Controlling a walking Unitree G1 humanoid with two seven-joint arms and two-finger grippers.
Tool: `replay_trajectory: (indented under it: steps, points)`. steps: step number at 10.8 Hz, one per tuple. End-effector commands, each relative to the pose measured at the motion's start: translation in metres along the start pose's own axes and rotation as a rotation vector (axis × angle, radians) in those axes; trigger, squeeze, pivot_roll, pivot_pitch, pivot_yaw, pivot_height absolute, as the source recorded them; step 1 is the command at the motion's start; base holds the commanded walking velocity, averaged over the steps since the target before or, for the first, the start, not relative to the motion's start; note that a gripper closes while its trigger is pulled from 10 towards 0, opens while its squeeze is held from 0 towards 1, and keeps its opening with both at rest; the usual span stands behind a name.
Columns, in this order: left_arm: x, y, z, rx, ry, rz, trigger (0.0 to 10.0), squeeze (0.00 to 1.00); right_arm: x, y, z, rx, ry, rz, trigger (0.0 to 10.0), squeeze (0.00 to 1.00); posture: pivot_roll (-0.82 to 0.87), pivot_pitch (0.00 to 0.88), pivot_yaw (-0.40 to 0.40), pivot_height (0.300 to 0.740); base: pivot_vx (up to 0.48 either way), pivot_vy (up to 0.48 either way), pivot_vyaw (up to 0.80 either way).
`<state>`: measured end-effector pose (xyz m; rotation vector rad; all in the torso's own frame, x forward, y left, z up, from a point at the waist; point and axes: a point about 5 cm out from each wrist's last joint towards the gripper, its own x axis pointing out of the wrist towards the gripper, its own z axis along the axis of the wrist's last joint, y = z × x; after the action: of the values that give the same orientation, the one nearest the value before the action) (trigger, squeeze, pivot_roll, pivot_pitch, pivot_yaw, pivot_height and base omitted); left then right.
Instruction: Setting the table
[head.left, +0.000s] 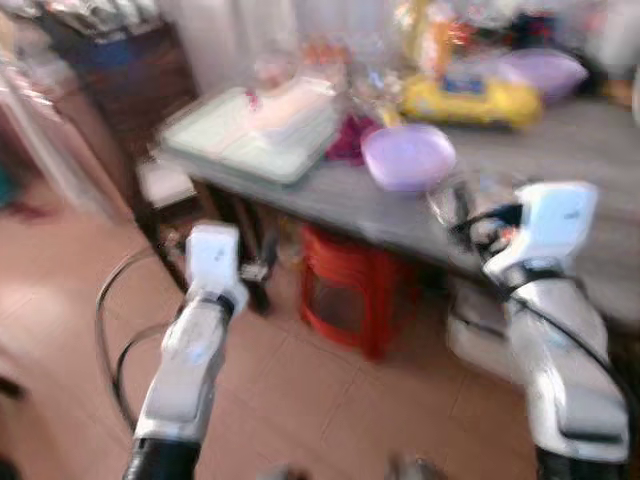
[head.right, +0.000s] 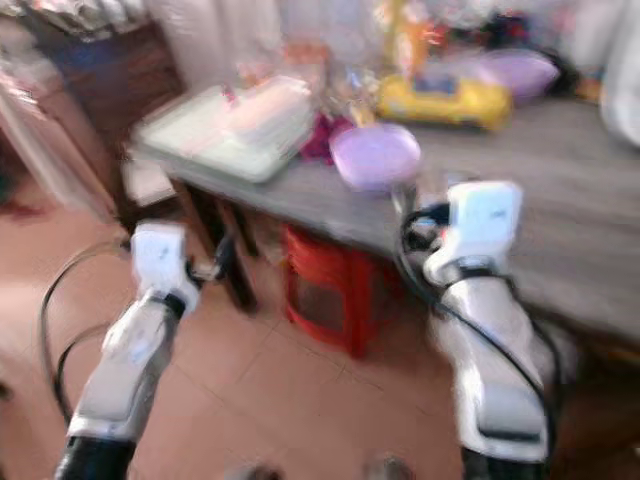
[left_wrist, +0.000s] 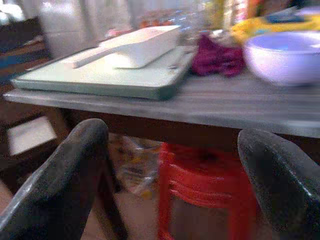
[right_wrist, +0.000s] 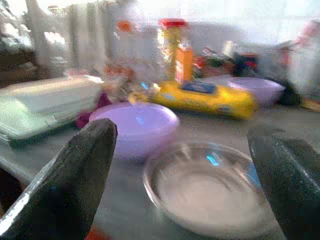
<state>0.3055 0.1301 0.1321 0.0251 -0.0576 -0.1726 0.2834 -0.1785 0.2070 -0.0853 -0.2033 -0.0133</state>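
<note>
Evidently the retreat stage: the right gripper (right_wrist: 185, 175), fingers spread wide, backs away from the shiny metal bowl (right_wrist: 207, 187) at the grey table's (head.left: 600, 150) near edge, beside a purple bowl (head.left: 408, 156). Next: draw back from the table, fingers still open. Left gripper (left_wrist: 172, 185) open, empty.

left arm (head.left: 190, 350): silver-white shell, boxy white wrist block, black cuff at base, black cable looping beside | right arm (head.left: 555, 340): silver-white, black cables at wrist | fingers (left_wrist: 60, 185): thick, rounded, matte black
</note>
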Motion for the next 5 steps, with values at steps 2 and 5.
replay_trajectory:
  steps: [2, 5]
  points:
    - [-0.0018, 0.0082, 0.0, 0.021, 0.002, 0.019, 10.0, 0.0, 0.0021, 0.0057, 0.0054, 0.01, -0.023, 0.017, 10.0, 0.0, -0.08, 0.085, 0.109, 0.74, -0.358, 0.0, 0.0]
    - [-0.0022, 0.0074, -0.0017, 0.021, 0.008, 0.008, 10.0, 0.0, 0.0025, 0.0062, 0.0043, 0.013, -0.018, 0.006, 10.0, 0.0, -0.08, 0.087, 0.109, 0.74, -0.352, 0.0, 0.0]
